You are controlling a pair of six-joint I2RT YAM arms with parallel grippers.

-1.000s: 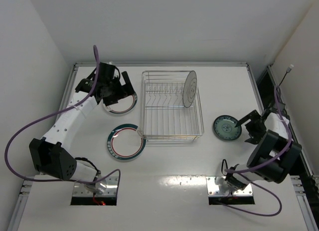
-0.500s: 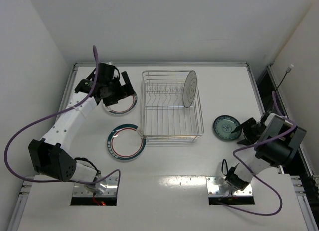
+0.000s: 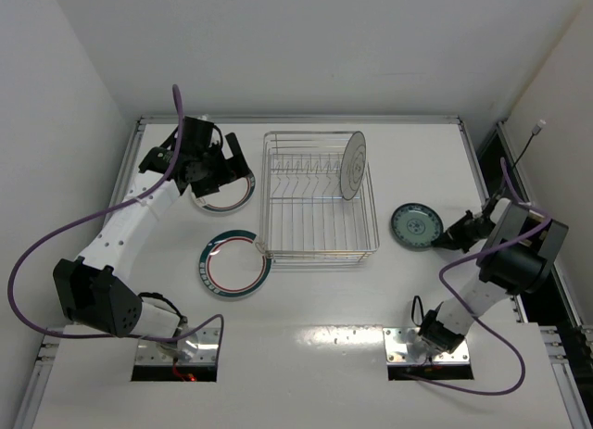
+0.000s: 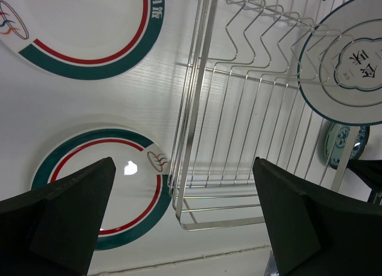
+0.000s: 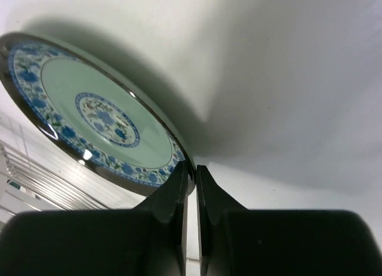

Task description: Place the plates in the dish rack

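Your right gripper point(image 5: 191, 168) with jaws almost closed, pinching the thin rim of the glossy teal patterned plate point(image 5: 101, 118), plate tilted, right of the silver wire dish rack point(image 3: 320, 230), near green-rimmed plate point(image 3: 233, 264) flat at the rack's left corner, grey-rimmed plate point(image 3: 352, 165) upright among the dividers, your left gripper point(image 4: 183, 163) with jaws spread wide and empty, above the far green-rimmed plate point(image 3: 227, 203).

You're looking at a robot test cell in a lab: a bare white table point(image 3: 306, 355) boxed in by plain white panels point(image 3: 306, 49), with a metal rail point(image 3: 296, 119) along its far edge. Your two arms point(image 3: 139, 216) are bolted to base mounts point(image 3: 400, 346) at the near edge, purple cables point(image 3: 177, 103) looping loose (the dish rack point(image 3: 320, 227) and plates point(image 3: 233, 265) are the household touch)
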